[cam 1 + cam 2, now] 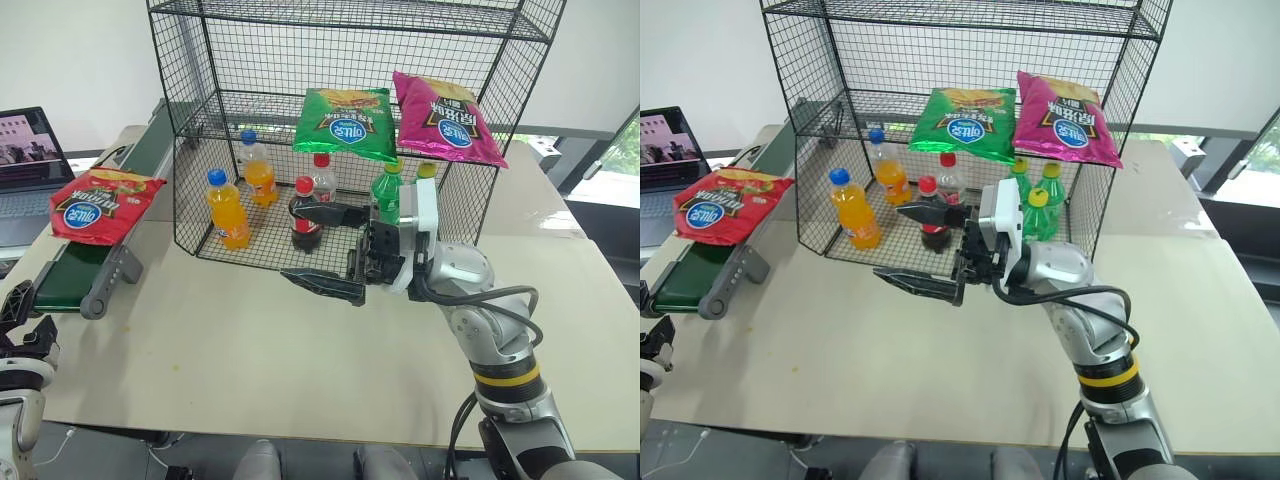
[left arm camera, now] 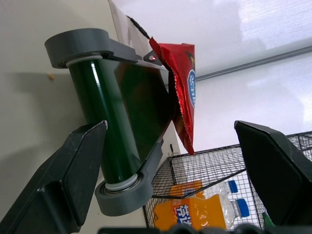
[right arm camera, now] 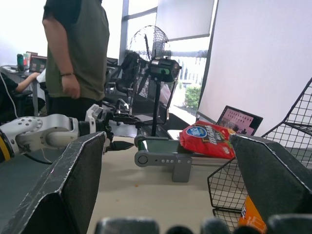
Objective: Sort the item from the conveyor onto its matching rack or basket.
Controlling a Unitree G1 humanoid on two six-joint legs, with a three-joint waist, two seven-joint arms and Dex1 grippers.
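Beige table | left gripper, right gripper: jaws wide, empty | chip bags: one red on conveyor, two shelved | bottles: seven

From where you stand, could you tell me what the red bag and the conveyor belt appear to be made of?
The red bag looks like glossy crinkled foil or plastic film, creased with shiny highlights. The conveyor belt seems smooth dark green rubber or PVC, with a slight sheen; its side frame looks like matte grey metal or plastic.

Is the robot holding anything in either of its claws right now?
No. Both the left gripper and right gripper are open and empty; the red crinkly foil snack bag lies on the dark green conveyor belt.
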